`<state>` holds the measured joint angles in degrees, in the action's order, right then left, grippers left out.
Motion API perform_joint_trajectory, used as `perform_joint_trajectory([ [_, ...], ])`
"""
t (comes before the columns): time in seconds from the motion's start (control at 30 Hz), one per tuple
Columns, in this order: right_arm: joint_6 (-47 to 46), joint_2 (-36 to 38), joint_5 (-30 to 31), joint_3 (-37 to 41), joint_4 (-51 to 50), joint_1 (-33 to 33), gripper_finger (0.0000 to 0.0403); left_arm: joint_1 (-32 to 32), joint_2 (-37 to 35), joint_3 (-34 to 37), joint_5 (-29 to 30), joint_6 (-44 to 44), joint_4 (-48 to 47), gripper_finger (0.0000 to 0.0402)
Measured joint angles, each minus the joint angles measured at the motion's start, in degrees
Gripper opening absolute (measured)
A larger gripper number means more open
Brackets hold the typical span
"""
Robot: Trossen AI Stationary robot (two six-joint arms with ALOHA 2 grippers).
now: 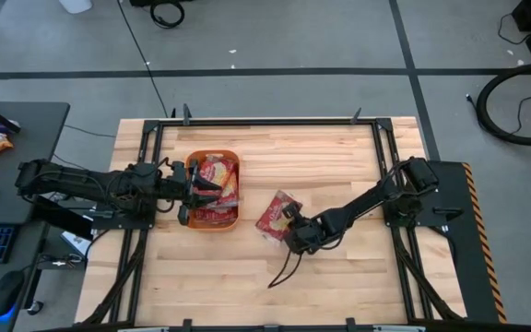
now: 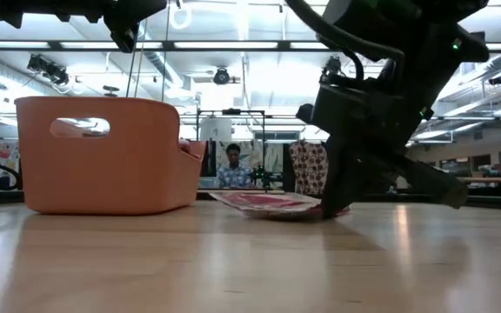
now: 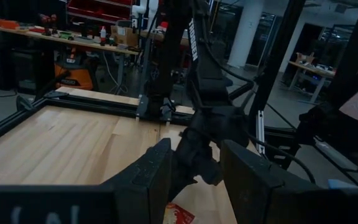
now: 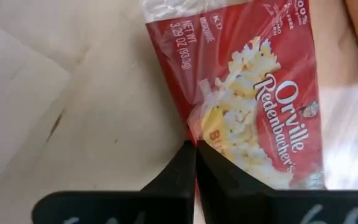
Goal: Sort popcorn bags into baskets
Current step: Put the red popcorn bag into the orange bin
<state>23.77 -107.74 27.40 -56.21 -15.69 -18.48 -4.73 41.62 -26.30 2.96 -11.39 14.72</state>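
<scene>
A red popcorn bag [image 1: 274, 213] lies flat on the wooden table right of the orange basket [image 1: 192, 224]; it also shows in the low view [image 2: 266, 203] and the right wrist view [image 4: 253, 93]. My right gripper [image 1: 293, 231] slants down at the bag's near edge, shut. The basket [image 2: 103, 156] holds several red popcorn bags [image 1: 219, 181]. My left gripper [image 3: 194, 180] hangs level above the basket's left part [image 1: 190, 190], open, with nothing between its fingers. My right gripper has its fingertips [image 4: 182, 163] closed together on the long side edge [image 4: 190, 132] of the popcorn bag, only at the rim of the packet. The fingers slant down from the table's near right side. The bag lies flat on the table [image 2: 266, 203].
Black frame rails [image 1: 247, 123] run along the table's far and side edges. A dark cable [image 1: 284, 267] trails on the wood near my right gripper. Bare wood [image 1: 247, 286] lies toward the near edge. A person [image 2: 231, 167] sits in the room behind.
</scene>
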Motion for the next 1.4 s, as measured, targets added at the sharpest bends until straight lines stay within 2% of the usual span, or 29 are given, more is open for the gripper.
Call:
perform_joint_trajectory([
  [0.2, 0.26, 4.97, 7.74, -2.54, -1.7, -1.71, 0.0005, -0.02, -0.02, 0.0, 0.0, 0.06, -0.02, 0.0144],
  [0.37, -0.05, 9.55, 9.76, -2.75, -2.11, -2.03, 0.0003, -0.02, 0.11, 0.0, -0.2, 0.15, -0.54, 0.0144],
  [0.67, -1.75, 13.74, 11.93, -2.84, 0.31, -1.77, 0.0002, -0.29, 10.91, 0.05, -0.19, 3.29, -0.34, 0.0147],
  [0.87, -1.36, 15.19, 13.27, -3.47, 1.1, -0.82, 0.0001, -2.73, 16.64, 0.04, 2.71, 5.24, 3.32, 0.0181],
  [1.0, 1.48, 15.08, 15.09, -6.71, 1.18, 0.08, 0.0001, -2.89, 15.17, 0.04, 4.37, 5.22, 4.69, 0.0205],
  [1.13, 4.54, 15.06, 15.22, -9.62, 2.32, 1.88, 0.0, -2.93, 11.48, -0.04, 3.89, 4.72, 5.08, 0.021],
  [1.4, 15.34, 15.04, 11.93, -10.99, 12.3, 6.4, 0.0, -2.93, 4.01, -0.02, -3.89, 4.11, 7.99, 0.0207],
])
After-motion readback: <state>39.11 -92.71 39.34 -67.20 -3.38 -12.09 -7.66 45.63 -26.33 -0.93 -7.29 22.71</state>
